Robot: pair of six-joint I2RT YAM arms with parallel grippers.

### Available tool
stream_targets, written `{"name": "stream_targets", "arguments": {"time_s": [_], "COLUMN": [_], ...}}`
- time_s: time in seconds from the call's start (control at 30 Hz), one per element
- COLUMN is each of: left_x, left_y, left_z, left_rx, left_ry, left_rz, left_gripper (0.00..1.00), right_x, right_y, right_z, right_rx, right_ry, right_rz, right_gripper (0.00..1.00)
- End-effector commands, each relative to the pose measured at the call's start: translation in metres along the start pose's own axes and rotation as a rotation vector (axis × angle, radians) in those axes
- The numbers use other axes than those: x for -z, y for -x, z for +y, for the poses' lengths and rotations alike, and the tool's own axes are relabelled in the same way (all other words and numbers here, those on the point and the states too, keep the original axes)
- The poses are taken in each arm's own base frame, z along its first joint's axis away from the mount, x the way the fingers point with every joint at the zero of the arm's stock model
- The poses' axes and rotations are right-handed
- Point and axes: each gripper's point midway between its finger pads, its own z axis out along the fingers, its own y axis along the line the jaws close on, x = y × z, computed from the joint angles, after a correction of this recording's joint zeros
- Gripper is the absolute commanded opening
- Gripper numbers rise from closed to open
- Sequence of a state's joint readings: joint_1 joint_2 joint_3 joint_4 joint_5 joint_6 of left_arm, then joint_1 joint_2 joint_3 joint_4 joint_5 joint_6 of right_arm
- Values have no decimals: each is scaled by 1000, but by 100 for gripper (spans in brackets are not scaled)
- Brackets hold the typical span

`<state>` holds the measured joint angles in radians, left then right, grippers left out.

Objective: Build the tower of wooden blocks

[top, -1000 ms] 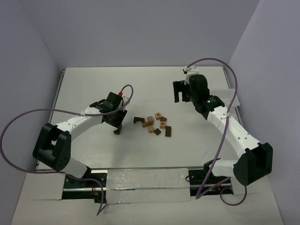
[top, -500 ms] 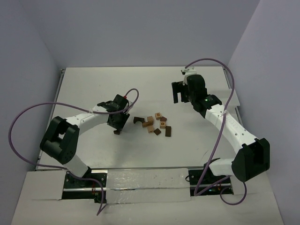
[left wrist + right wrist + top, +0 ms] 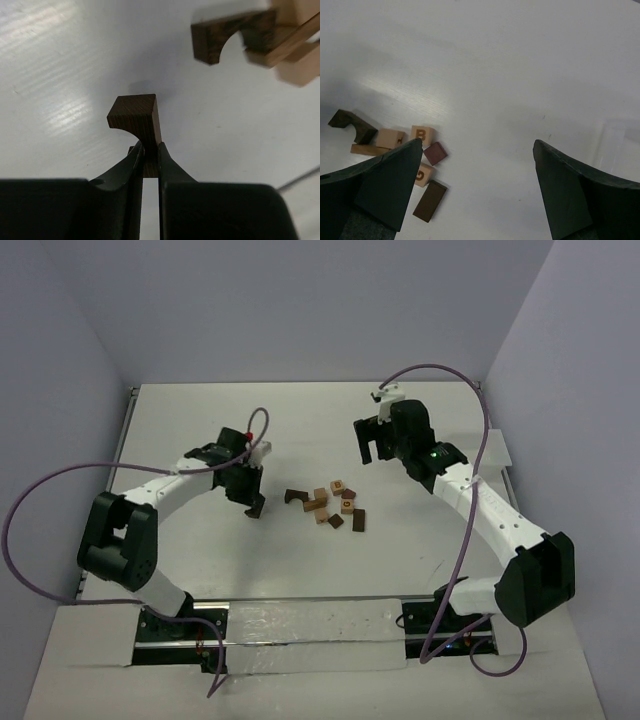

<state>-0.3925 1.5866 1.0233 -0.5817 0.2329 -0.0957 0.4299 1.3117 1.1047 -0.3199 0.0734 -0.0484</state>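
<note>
White table (image 3: 200, 430) fills the top view, with plain walls around it. No tower stands yet. The wood blocks (image 3: 330, 505) lie in a loose bunch in the middle. The left end effector (image 3: 254, 504) is down low just left of them. The right end effector (image 3: 372, 447) hangs well apart from them, farther back.

From the left wrist, we see the left jaws pressed together on the thin middle of a dark arch block (image 3: 135, 116). We think this small hold is the risk. The block sticks out far past the tips, so it could twist or slip out when we carry it. A second arch block (image 3: 230, 37) sits near, and a low swing could knock it.

From the right wrist, the right jaws are spread wide with nothing between them. A tan letter block (image 3: 421, 134) shows beside one finger.

A second ago the left jaws were partly spread over the arch block. Now they pinch it. The left end effector has turned a little and the right one has moved a little toward the middle.
</note>
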Motion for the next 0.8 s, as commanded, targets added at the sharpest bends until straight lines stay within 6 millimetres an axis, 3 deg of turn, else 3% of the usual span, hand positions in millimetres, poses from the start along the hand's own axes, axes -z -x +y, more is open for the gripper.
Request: {"name": "stream_targets", "arguments": {"time_s": [0.0,0.1,0.23,0.33,0.77], "left_x": [54,64,56,38,-15], "left_y": [61,72,74,76,89], "left_z": [-28,-21,-23,-22,7], "left_rx": [124,168,198,238,314], "left_ry": [-487,-620,-761,-842,-768], "left_rz": [-251,-308,-300,-274,-293], "left_gripper": [0,0,1,3,8], "right_x": [5,5,-2,-7,-18], "right_y": [39,42,37,35,32], "right_z": [30,47,61,67,73], "right_rx": [84,154,214,226,222], "right_ry": [145,188,196,204,206], "right_rz": [-115,-151,-135,-118,-82], "right_gripper": [98,99,99,99,99]}}
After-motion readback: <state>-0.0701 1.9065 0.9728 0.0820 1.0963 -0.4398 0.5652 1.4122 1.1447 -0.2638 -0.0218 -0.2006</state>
